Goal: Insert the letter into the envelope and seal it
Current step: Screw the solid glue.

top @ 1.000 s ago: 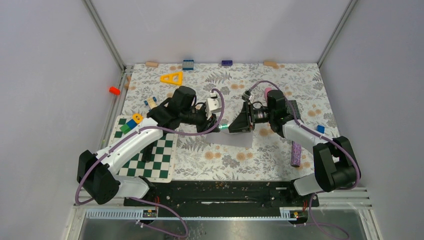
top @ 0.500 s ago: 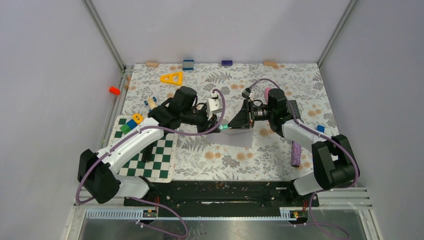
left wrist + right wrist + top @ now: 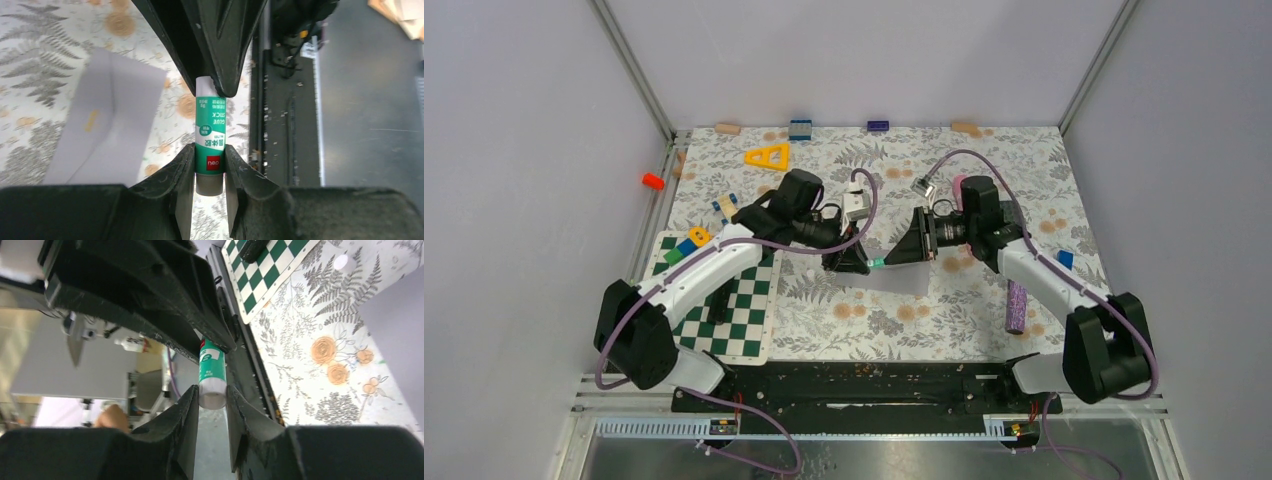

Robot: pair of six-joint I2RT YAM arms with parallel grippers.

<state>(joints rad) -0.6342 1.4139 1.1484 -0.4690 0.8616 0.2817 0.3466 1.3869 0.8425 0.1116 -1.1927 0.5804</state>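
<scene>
Left claw point(image 3: 209, 155): closed on the red-banded base of the glue stick point(image 3: 212, 125), a finger pressed to each side.
Right claw point(image 3: 210, 392): fingers lie against both sides of the white end of the same stick, closed on it.
Glue stick: green and white, spanning the gap between the two claws, which face each other tip to tip above the middle of the desk point(image 3: 864, 330).
Envelope point(image 3: 107, 125): plain grey, lying flat on the floral desk just to the near side of the meeting claws, touching neither. A small tan mark shows on its face.
Chessboard point(image 3: 734, 320): green and white, at the near left of the desk, partly under the left arm.
Yellow triangle point(image 3: 767, 156): far left, well apart from the envelope.
Purple cylinder point(image 3: 1016, 308): near right, beside the right arm.
</scene>
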